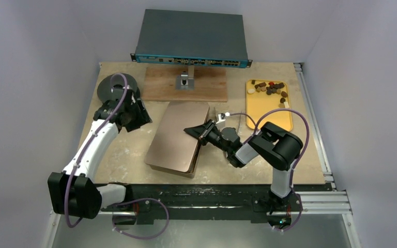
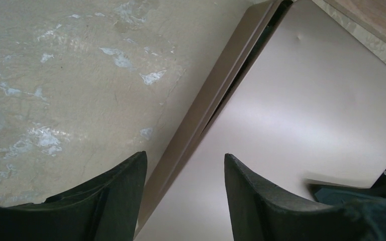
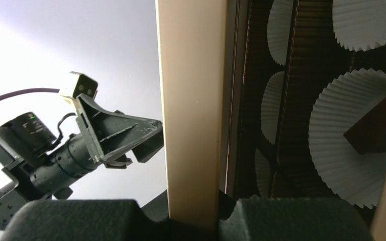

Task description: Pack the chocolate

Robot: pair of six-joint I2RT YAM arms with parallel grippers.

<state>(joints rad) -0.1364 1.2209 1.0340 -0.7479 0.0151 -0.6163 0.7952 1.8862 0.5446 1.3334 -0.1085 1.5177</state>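
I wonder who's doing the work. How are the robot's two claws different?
The left claw is open and holds nothing; the right claw is shut on the box lid. The left claw sits by the lid's left edge, the right at its right edge. Both are black.

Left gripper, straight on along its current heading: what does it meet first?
Most likely the near long edge of the shiny tan rectangular box lid, directly ahead between the open fingers of the left gripper. Nothing shows in between, though depth is unclear. The right gripper grips the opposite edge.
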